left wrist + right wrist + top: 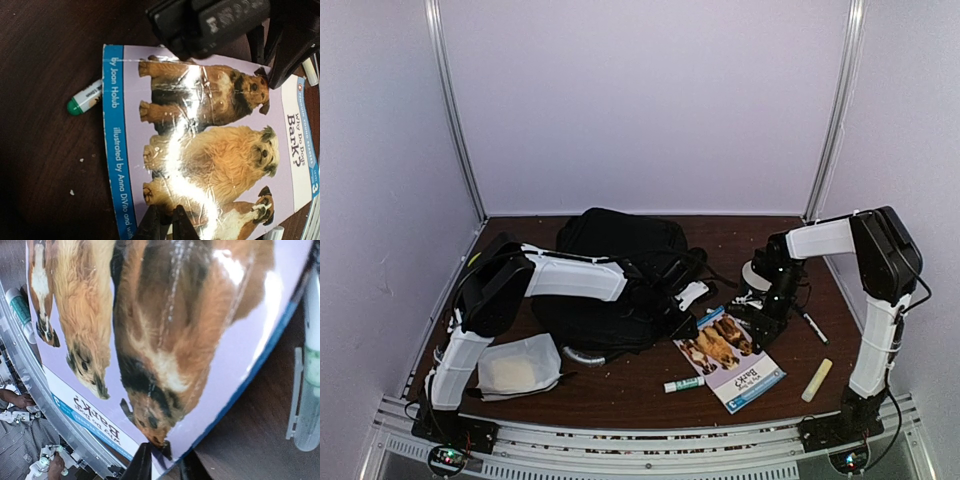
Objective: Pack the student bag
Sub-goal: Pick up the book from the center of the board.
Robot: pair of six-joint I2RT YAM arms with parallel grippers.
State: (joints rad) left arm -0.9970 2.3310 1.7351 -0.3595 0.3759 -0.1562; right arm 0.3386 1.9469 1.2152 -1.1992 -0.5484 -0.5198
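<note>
Right pincer [162,465] is clamped on a corner of the book [175,340]; the cover is bowing. Left pincer [167,225] sits at the opposite edge, can't tell if it grips. Risk: the glossy cover slips, or the arms pull against each other and crease it. Student bag [615,265] lies behind on the bench [620,395], under the left arm.

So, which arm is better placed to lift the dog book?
Right, probably: the right gripper appears to pinch the book's edge, which bows upward. The left gripper only reaches the opposite edge, its arm crossing the student bag.
</note>
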